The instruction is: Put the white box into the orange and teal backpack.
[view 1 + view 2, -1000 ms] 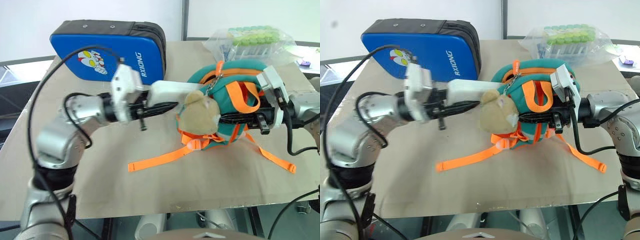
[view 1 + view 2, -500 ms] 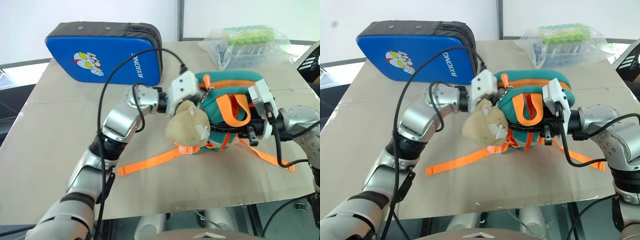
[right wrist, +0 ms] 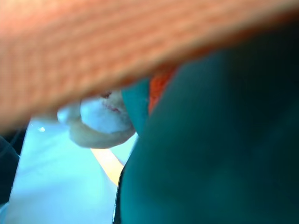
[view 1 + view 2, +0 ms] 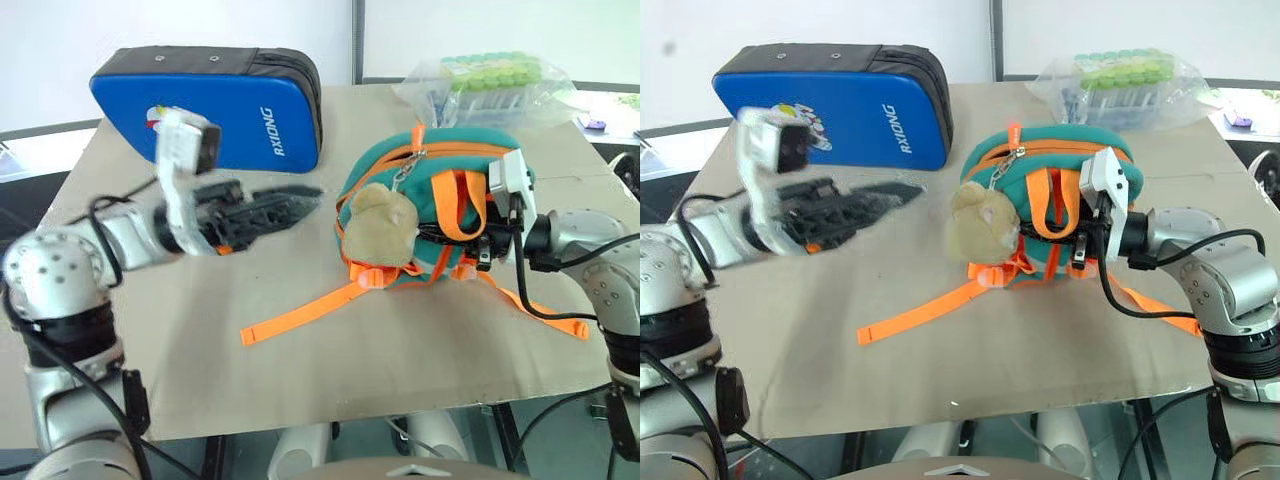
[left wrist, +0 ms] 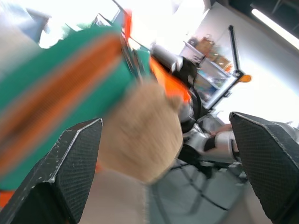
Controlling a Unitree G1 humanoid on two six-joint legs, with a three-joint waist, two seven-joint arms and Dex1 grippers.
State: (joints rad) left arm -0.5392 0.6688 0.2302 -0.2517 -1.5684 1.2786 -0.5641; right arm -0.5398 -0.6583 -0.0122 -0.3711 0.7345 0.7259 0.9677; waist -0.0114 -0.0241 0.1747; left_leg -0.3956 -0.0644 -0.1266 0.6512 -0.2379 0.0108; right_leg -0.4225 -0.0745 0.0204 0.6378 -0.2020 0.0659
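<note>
On the beige tabletop (image 4: 300,380) there is 1 small rounded teal backpack with orange straps (image 4: 440,205), carrying 1 beige plush bear charm (image 4: 378,228). There is 1 blue padded case with a cartoon figure (image 4: 210,105) and 1 clear plastic bag of green-capped tubes (image 4: 490,85); the tubes are too small to count. There are 2 black-fingered pincers, the left pincer (image 4: 275,207) and the right pincer (image 4: 1077,250).

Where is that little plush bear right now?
In the left eye view the plush bear hangs on the near left side of the teal backpack, mid-table, right of the blue case.
</note>
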